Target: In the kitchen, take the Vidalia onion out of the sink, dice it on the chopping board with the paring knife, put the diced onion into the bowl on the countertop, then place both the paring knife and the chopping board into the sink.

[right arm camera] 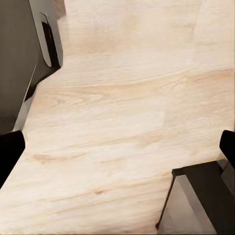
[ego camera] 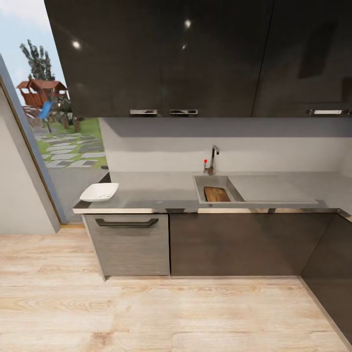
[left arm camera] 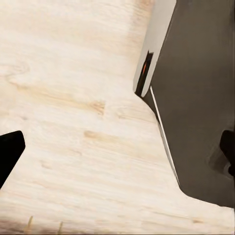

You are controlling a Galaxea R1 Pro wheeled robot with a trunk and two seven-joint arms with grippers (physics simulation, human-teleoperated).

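Note:
The grey sink [ego camera: 201, 189] is set into the grey countertop [ego camera: 156, 191], with a chrome tap [ego camera: 213, 159] behind it. The brown chopping board [ego camera: 216, 194] lies inside the basin. A white squarish bowl [ego camera: 99, 191] rests at the countertop's left end. The Vidalia onion and the paring knife are out of view. My left gripper [left arm camera: 117, 156] is open over the wood floor, its dark fingertips [left arm camera: 10, 152] far apart. My right gripper [right arm camera: 117, 149] is open too, over the floor, with nothing between its fingers [right arm camera: 9, 152].
Glossy black upper cabinets [ego camera: 161, 54] hang above the counter. Dark lower cabinets [ego camera: 244, 244] and a grey drawer front [ego camera: 128, 244] stand below it. At the left a glass opening [ego camera: 58, 137] shows a garden. Light wood floor [ego camera: 161, 313] lies between me and the cabinets.

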